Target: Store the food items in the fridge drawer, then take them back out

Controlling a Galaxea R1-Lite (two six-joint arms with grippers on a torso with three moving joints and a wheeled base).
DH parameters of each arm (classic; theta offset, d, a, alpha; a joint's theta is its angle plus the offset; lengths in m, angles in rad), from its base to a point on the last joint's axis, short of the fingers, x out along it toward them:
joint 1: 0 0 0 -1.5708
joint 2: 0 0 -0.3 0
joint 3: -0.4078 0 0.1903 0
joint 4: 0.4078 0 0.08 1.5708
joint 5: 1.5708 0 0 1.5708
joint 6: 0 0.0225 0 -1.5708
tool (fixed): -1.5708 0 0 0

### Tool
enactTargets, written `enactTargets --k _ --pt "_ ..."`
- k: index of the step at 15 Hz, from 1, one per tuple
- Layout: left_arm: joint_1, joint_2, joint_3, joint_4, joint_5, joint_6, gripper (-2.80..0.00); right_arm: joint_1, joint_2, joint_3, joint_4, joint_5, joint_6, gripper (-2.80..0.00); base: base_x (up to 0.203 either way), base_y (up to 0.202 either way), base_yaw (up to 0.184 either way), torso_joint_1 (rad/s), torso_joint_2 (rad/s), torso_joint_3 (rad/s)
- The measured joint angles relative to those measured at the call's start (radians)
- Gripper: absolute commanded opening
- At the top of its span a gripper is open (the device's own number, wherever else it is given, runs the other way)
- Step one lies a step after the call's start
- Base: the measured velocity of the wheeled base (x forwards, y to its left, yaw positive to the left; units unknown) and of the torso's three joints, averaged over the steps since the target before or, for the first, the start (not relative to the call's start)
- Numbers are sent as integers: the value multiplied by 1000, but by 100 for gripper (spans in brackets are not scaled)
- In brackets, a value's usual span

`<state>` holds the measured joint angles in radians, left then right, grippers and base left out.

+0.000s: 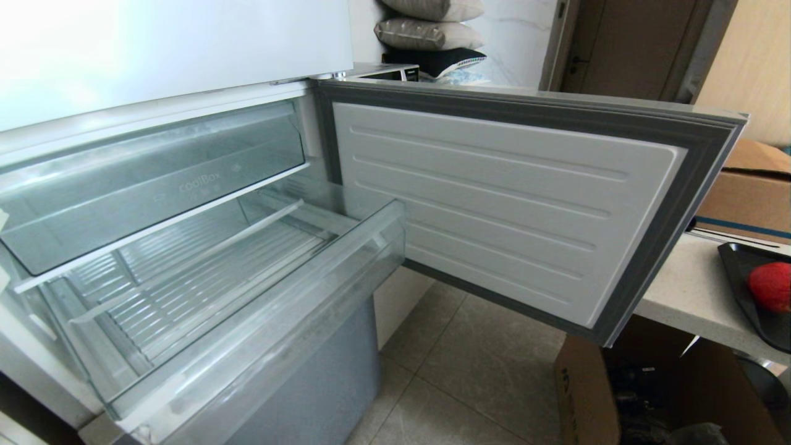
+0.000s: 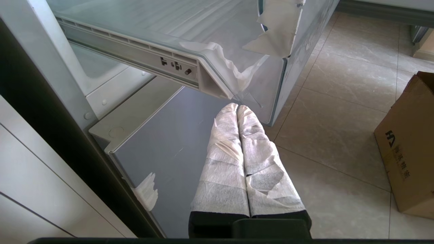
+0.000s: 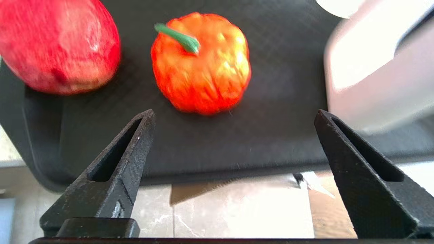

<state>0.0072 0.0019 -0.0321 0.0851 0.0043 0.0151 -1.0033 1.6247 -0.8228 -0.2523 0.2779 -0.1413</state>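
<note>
The fridge drawer stands pulled out and holds nothing, while the 2 food items, the red apple and the orange pumpkin, sit on the black tray on the counter. The right gripper hovers near the tray's edge, fingers spread wide and holding nothing, aimed at the pumpkin. The left gripper, fingers pressed together on nothing, hangs below the drawer, so the task looks either unstarted or finished.

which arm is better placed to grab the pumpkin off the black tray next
The right. Its right gripper is open just short of the orange pumpkin on the black tray, beside the red apple. The left gripper is shut, low beside the fridge drawer.
</note>
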Motion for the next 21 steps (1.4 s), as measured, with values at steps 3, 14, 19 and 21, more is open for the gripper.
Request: enactTargets --k 3,14,19,21 --pt "0 0 0 0 0 0 -280 -2 41 -30 -3 79 -10 0 0 0 0 0 0 0" --pt "0 0 0 0 0 0 -280 26 157 -69 -83 146 -87 0 0 0 0 0 0 0" --pt "0 0 0 0 0 0 -280 35 205 -114 -82 146 -88 0 0 0 0 0 0 0" --pt "0 0 0 0 0 0 -280 39 221 -126 -82 146 -87 0 0 0 0 0 0 0"
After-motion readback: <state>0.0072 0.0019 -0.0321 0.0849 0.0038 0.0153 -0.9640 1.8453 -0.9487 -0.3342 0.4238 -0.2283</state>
